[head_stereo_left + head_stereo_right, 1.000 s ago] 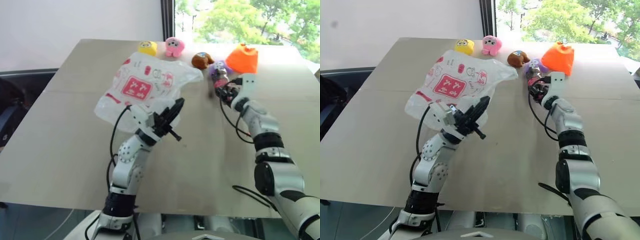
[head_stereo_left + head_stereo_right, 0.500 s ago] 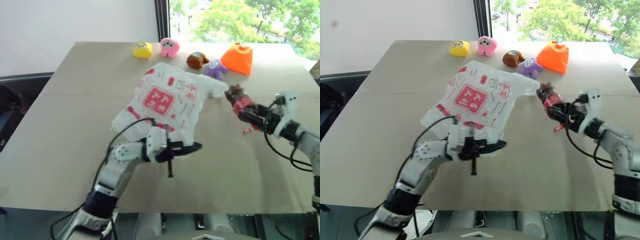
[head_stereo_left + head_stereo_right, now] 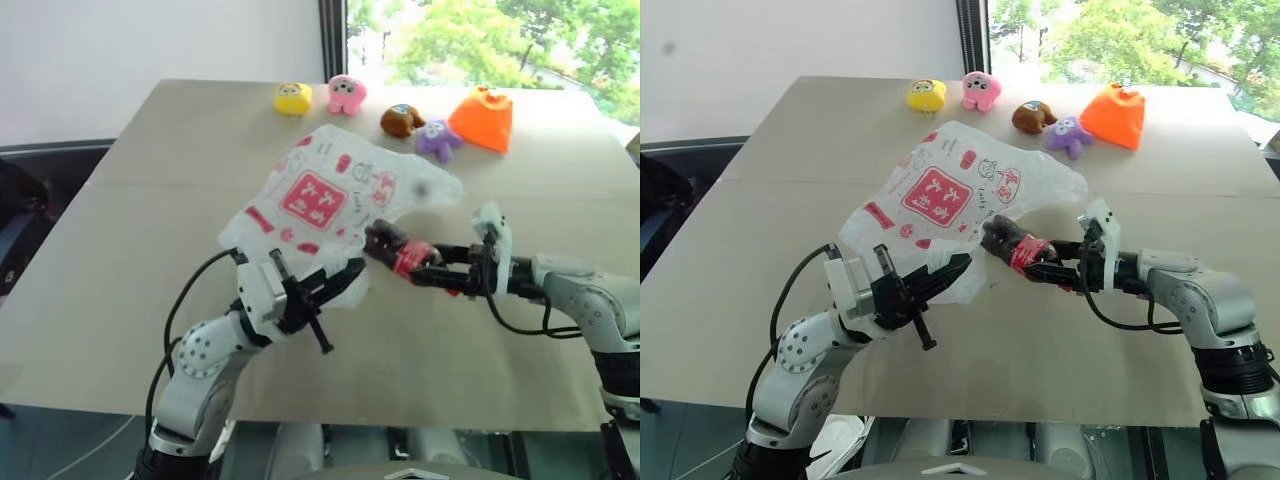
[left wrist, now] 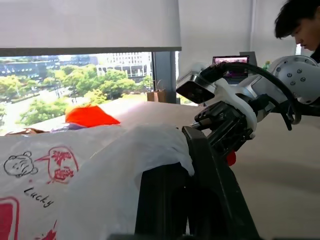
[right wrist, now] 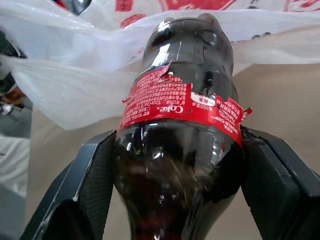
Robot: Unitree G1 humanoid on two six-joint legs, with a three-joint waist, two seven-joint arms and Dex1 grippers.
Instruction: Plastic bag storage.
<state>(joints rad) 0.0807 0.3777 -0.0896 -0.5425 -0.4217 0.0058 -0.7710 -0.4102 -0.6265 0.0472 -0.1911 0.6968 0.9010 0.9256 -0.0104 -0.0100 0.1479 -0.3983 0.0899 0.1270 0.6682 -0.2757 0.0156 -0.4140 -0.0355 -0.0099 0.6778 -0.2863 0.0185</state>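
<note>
The plastic bag, white and crinkly with a red square logo, hangs lifted over the table. My left gripper is shut on the bag's lower near edge; the left wrist view shows the film pinched between its black fingers. My right gripper points left and is shut on a dark cola bottle with a red label. The bottle lies level, its base touching the bag's underside just right of the left gripper. In the right wrist view the bottle sits between both fingers with bag film behind it.
Along the far edge of the tan table stand a yellow plush, a pink plush, a brown plush, a purple plush and an orange cloth pouch. A person shows beyond the right arm.
My right gripper carried the bottle back from near the toys and swung it left, up against the bag. My left gripper drew the bag nearer to me.
</note>
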